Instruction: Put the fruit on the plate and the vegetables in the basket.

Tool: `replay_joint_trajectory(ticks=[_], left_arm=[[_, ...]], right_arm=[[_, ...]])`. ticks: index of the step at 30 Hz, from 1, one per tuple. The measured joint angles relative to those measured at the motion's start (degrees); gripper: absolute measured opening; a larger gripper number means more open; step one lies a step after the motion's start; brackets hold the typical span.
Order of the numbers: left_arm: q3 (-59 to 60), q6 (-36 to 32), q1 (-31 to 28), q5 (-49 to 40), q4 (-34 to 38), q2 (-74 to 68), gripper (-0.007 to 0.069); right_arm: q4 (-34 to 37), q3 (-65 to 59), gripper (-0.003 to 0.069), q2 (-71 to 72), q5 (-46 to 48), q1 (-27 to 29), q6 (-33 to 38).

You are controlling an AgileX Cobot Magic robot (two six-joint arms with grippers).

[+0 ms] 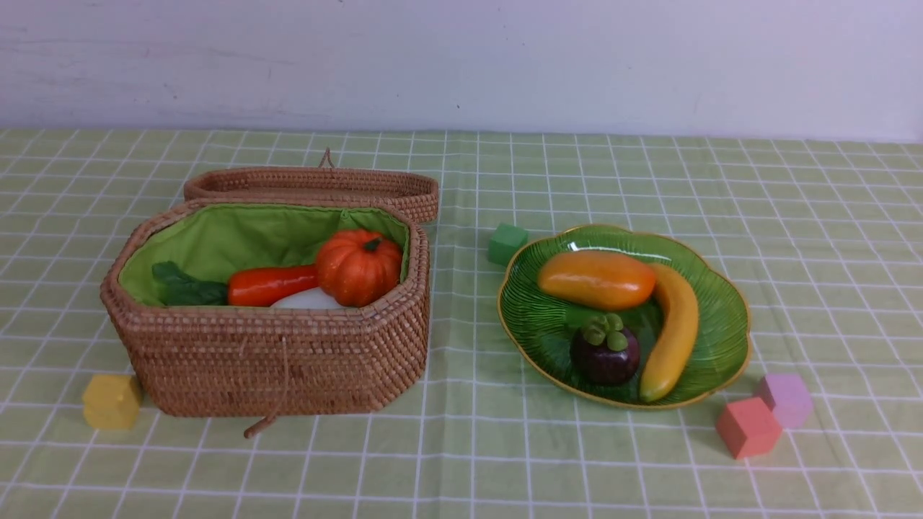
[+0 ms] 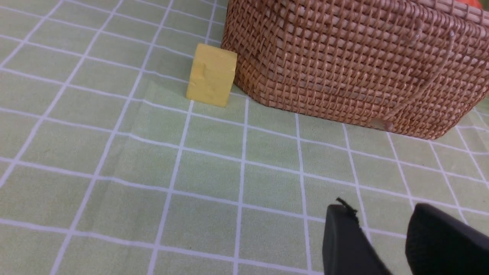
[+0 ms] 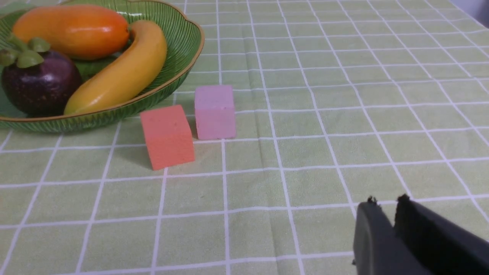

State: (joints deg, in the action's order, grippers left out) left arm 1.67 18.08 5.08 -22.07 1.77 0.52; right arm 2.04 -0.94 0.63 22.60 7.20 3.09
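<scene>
The wicker basket (image 1: 288, 353) stands open on the left, its lid (image 1: 310, 184) lying behind it. Inside lie the pumpkin (image 1: 358, 267), the carrot (image 1: 270, 285) and the white radish (image 1: 310, 299). On the right, the green plate (image 1: 728, 303) holds the mango (image 1: 597, 280), the banana (image 1: 674, 331) and the mangosteen (image 1: 606, 353). Neither arm shows in the front view. My left gripper (image 2: 380, 208) hovers open over bare cloth in front of the basket (image 2: 344, 61). My right gripper (image 3: 385, 200) is empty, its tips a narrow gap apart, away from the plate (image 3: 179, 72).
A yellow cube (image 1: 112, 400) sits against the basket's front left corner. A green cube (image 1: 507, 244) lies behind the plate. A red cube (image 1: 748, 427) and a pink cube (image 1: 784, 398) stand by the plate's front right edge. A pale wall closes the far side.
</scene>
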Motion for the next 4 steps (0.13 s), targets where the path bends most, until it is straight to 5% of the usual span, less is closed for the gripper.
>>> replay_joint_trajectory(ticks=[4], left_arm=[[0.0,0.0,0.0,0.0,0.0,0.0,0.0239]], right_arm=[[0.0,0.0,0.0106,0.0,0.0,0.0,0.0]])
